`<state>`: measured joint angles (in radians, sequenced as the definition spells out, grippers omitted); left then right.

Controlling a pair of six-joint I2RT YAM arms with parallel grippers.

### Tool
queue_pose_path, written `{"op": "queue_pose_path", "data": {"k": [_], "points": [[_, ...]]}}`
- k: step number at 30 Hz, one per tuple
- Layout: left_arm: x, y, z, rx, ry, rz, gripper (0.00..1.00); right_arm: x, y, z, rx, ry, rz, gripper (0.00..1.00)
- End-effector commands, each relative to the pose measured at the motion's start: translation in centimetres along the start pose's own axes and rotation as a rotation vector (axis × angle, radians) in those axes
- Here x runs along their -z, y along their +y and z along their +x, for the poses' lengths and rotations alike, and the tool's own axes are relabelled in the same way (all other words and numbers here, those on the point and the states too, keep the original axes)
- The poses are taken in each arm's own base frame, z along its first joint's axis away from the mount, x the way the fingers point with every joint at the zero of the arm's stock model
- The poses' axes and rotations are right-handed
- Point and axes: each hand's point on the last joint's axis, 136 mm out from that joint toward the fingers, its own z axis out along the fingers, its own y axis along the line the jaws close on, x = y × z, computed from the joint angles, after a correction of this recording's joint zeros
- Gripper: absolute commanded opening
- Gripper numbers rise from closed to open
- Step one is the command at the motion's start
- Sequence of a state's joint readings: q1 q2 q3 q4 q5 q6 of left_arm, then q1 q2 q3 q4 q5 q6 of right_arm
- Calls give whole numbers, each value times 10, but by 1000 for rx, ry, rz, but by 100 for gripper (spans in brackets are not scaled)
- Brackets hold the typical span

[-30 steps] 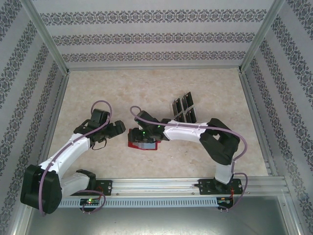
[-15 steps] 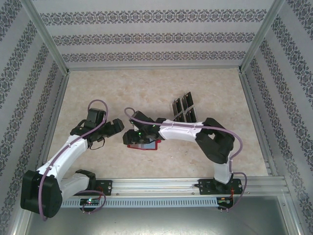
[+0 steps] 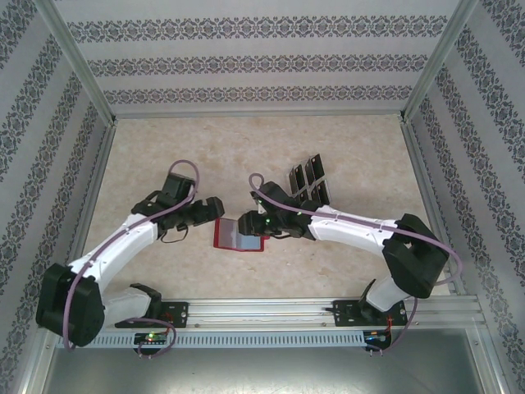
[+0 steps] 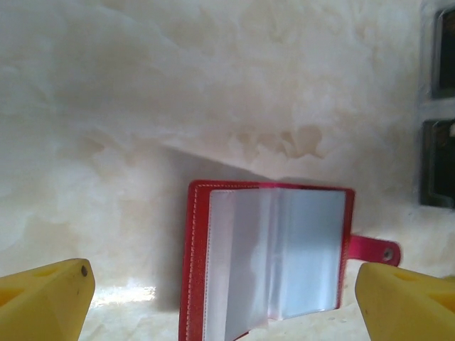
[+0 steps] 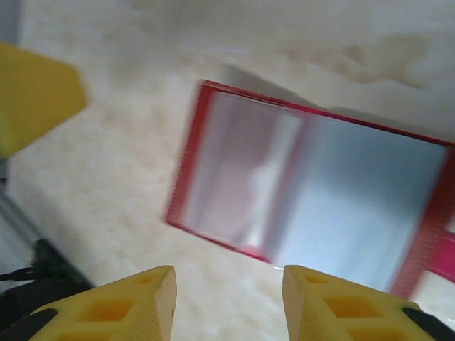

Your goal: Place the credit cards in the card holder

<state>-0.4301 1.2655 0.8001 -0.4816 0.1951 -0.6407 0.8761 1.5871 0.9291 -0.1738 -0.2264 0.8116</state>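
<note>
The red card holder [image 3: 238,235] lies open on the table, its greyish clear sleeves facing up [image 4: 274,259] [image 5: 313,192]. My left gripper [image 3: 215,208] hovers at its upper left corner, jaws wide open [image 4: 224,284], with the holder seen between the yellow fingers. My right gripper [image 3: 251,222] hangs over the holder's upper right part, open [image 5: 227,305], with bare table between its fingertips. Several black credit cards [image 3: 309,182] stand in rows behind the right arm; two of them sit at the right edge of the left wrist view [image 4: 437,162].
The holder's clasp tab [image 4: 375,250] sticks out on its right side. A yellow finger [image 5: 32,92] of the left gripper sits close by in the right wrist view. Patterned walls and metal rails [image 3: 271,310] enclose the beige table.
The right arm has drawn back to the right off the left part of the open card holder, leaving that part uncovered. The left gripper has moved right, closer to the holder.
</note>
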Motion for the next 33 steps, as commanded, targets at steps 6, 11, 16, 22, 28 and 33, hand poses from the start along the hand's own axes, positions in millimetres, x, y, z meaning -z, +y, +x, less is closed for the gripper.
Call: {"op": "queue_pose_path", "data": {"k": [6, 11, 16, 22, 28, 33], "points": [[-22, 37, 14, -128, 59, -303, 95, -25, -40, -2, -35, -29, 61, 39], [-34, 49, 23, -130, 95, -347, 96, -29, -67, 2, -68, -26, 109, 39], [-45, 59, 34, -120, 118, -360, 96, -27, -74, 5, -90, -31, 105, 39], [-45, 57, 34, -116, 103, -341, 96, -5, -37, -5, -55, -41, -23, 41], [-29, 27, 20, -69, 40, -204, 98, 65, 3, -40, 12, -175, -70, 46], [-6, -3, 1, -27, -38, -76, 100, 115, -22, -76, 55, -270, 118, 50]]}}
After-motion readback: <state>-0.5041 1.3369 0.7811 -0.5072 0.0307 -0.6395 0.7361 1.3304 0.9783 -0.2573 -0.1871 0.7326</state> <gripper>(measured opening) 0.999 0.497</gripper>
